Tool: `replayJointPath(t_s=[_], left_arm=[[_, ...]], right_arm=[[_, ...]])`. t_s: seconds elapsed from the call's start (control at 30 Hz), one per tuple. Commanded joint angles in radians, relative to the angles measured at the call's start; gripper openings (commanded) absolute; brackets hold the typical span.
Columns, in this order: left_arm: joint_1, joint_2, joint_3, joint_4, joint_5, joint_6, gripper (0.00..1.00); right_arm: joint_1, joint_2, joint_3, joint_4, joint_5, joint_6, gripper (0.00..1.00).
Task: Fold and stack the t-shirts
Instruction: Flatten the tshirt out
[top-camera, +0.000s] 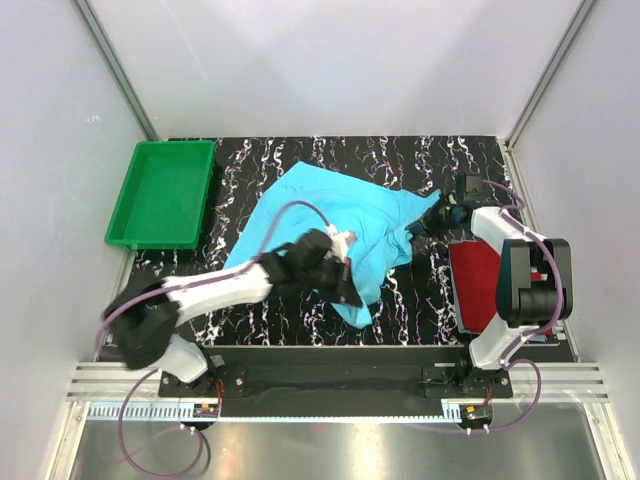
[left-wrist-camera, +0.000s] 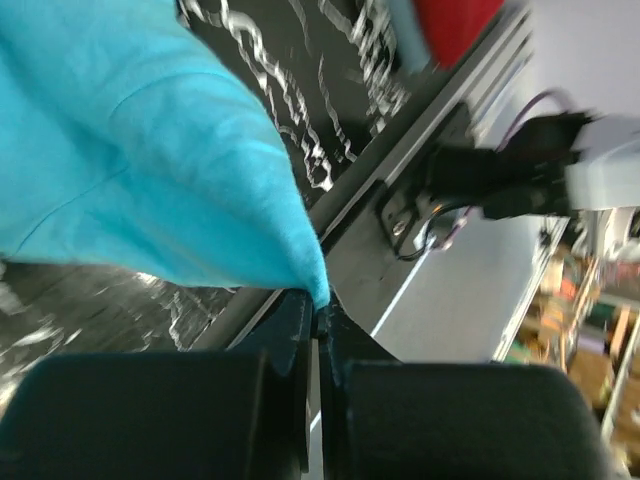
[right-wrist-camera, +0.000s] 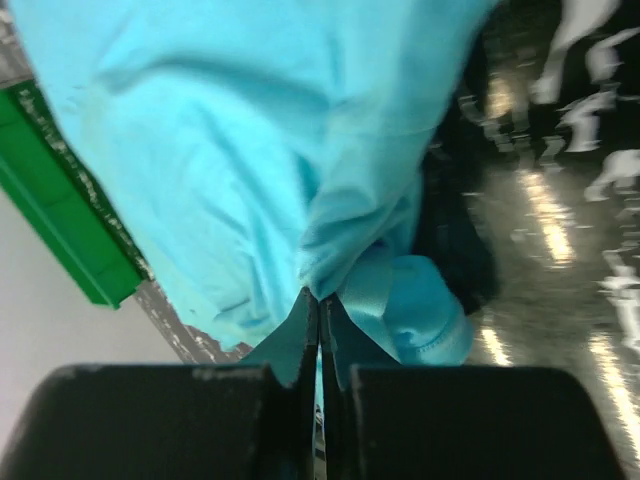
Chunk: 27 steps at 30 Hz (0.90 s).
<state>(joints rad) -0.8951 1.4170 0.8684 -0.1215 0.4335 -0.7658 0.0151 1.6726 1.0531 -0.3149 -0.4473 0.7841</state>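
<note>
Table: black table top with white marbled streaks, everything sits on it.
Big item: soft turquoise cotton t-shirt, spread crumpled across the middle and stretched between the two arms, not folded yet.
Tray: shallow green plastic tray, rectangular, far left, well apart from the action.
Stack spot: dark red t-shirt, a folded rectangle at the right edge, partly under the right arm.
Left gripper: jaws pinched tight on just the pointed tip of a turquoise corner, near the front edge.
Right gripper: jaws clamped on a bunched wad of the same shirt, a hemmed fold spilling out beside the fingers.
Step (guess): pulling the tee flat before the first fold.
Risk 1: the left hold is tiny, so any hard tug from the other side probably yanks the corner free.
Risk 2: the right one looks like it grabbed several layers, so the cloth could come out twisted rather than flat.
Risk 3: dragging rightward might scuff the red rectangle and mess up the stack.
</note>
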Motion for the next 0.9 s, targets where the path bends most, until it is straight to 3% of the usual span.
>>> replayJointPath(t_s=[0.0,0.3,0.47,0.53,0.57,0.6,0.7,0.73,0.87], left_arm=[[-0.062,0.182,0.093,0.126,0.019,-0.021,0.0],[-0.096,0.365,0.293,-0.007,0.14,0.023,0.01],[-0.097,0.352,0.333,-0.092,0.143,0.103,0.15],[-0.096,0.361,0.354,-0.144,0.169,0.128,0.36],[-0.094,0.367,0.381,-0.174,0.178,0.158,0.39],[-0.093,0.358,0.391,-0.229,0.165,0.174,0.41],[-0.047,0.268,0.365,-0.271,0.128,0.201,0.52],[0.005,0.235,0.322,-0.274,0.119,0.197,0.6],[0.184,0.042,0.178,-0.282,0.116,0.169,0.66]], right_arm=[[-0.049,0.025,0.082,-0.068,0.007,-0.118,0.0],[-0.067,0.124,0.274,-0.23,0.177,-0.256,0.0],[-0.069,0.219,0.422,-0.298,0.254,-0.292,0.0],[-0.069,0.266,0.476,-0.32,0.268,-0.308,0.02],[-0.069,0.283,0.493,-0.344,0.285,-0.316,0.05],[-0.07,0.3,0.51,-0.358,0.291,-0.325,0.21],[-0.075,0.334,0.547,-0.415,0.34,-0.353,0.48],[-0.076,0.322,0.535,-0.426,0.358,-0.359,0.63],[-0.076,0.225,0.446,-0.441,0.397,-0.359,0.78]])
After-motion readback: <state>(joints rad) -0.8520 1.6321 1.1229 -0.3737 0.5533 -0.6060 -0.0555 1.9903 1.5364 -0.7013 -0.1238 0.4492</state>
